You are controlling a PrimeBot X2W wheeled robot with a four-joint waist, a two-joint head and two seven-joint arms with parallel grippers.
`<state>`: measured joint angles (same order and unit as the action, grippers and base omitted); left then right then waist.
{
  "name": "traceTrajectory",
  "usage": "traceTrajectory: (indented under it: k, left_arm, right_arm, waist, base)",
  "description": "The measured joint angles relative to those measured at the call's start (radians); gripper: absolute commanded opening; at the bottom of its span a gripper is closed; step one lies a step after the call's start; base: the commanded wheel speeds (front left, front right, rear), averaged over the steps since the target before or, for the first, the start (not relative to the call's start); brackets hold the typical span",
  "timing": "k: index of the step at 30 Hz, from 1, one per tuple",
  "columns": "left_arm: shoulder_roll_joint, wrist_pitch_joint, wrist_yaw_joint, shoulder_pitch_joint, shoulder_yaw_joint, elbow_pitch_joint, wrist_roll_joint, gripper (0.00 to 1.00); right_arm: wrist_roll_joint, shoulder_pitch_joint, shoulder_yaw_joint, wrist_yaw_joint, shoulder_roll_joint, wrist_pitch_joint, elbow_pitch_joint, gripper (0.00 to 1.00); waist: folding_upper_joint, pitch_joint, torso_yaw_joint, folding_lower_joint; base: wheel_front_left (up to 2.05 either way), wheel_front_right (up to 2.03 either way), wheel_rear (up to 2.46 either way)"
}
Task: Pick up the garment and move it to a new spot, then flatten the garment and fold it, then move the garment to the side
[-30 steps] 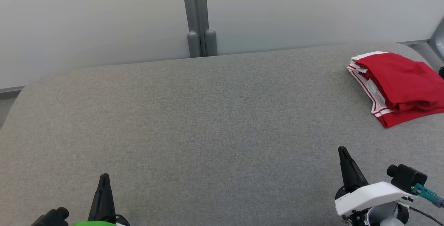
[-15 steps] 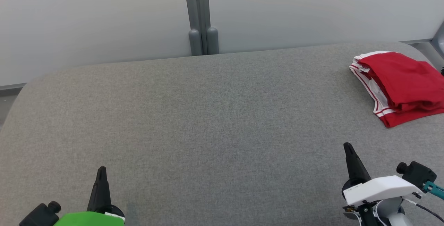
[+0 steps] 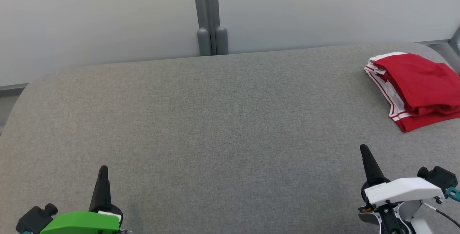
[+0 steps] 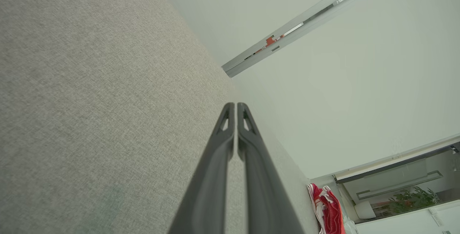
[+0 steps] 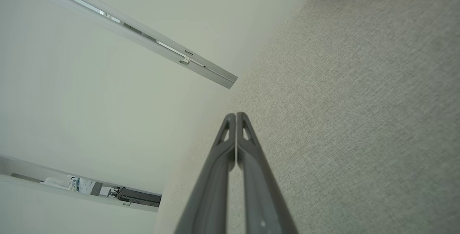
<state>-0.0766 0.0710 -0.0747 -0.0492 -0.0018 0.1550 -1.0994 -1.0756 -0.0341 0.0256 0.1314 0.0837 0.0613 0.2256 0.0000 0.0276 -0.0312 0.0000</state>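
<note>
We see a folded red garment with white striped trim (image 3: 418, 83) at the upper right of the head view, lying near the far right corner of a broad grey woven-fabric surface (image 3: 222, 119). The garment's right side runs off the frame edge, and its white-and-red banded hem faces the middle of the picture.

The left gripper (image 3: 103, 170) rises from the lower left of that view, above a green cover (image 3: 82, 223) on its wrist. Its two dark fingers are clenched together into one thin point, with nothing between them. In the left wrist view the same fingers (image 4: 215, 162) meet tip to tip over bare grey cloth, and the garment appears as a small red and white bundle at the lower right.

The right gripper (image 3: 364, 149) stands at the lower right of the head view, above a white cover (image 3: 402, 189). It too is clenched and grasps nothing. It is well apart from the garment, which lies above it in the frame. In the right wrist view its fingers (image 5: 215, 169) press together from the bottom edge, and the garment's striped hem shows at the top right.

Behind the surface, across the top of the head view, we see a pale wall (image 3: 90, 18) split by a grey upright post (image 3: 209, 14).
</note>
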Motion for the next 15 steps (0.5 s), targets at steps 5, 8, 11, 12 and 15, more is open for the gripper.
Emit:
traceTrajectory:
  k: [5, 8, 11, 12, 15]
  left_arm:
    - [-0.001, -0.014, -0.005, 0.012, 0.005, 0.008, -0.048, 0.00]
    - [-0.001, -0.023, -0.007, 0.022, 0.009, 0.013, -0.085, 0.00]
    - [-0.001, -0.031, -0.012, 0.030, 0.013, 0.017, -0.109, 0.00]
    - [-0.001, -0.033, -0.013, 0.032, 0.014, 0.018, -0.119, 0.00]
    - [-0.001, -0.041, -0.014, 0.040, 0.018, 0.024, -0.151, 0.00]
  right_arm:
    - [-0.052, -0.007, -0.009, 0.000, 0.000, -0.013, 0.001, 0.00]
    - [-0.086, -0.013, -0.015, 0.000, 0.000, -0.022, 0.002, 0.00]
    - [-0.114, -0.014, -0.021, 0.000, -0.001, -0.028, 0.003, 0.00]
    - [-0.123, -0.014, -0.022, 0.000, -0.001, -0.033, 0.003, 0.00]
    - [-0.156, -0.018, -0.029, 0.000, -0.001, -0.040, 0.004, 0.00]
  waist:
    - [0.0000, -0.002, 0.002, 0.0000]
    - [0.0000, -0.004, 0.004, 0.0000]
    - [0.0000, -0.005, 0.005, 0.0000]
    - [0.0000, -0.005, 0.005, 0.0000]
    - [0.0000, -0.007, 0.007, 0.0000]
  base:
    - [0.00, 0.00, 0.00]
    - [0.00, 0.00, 0.00]
    - [0.00, 0.00, 0.00]
    - [0.00, 0.00, 0.00]
    - [0.00, 0.00, 0.00]
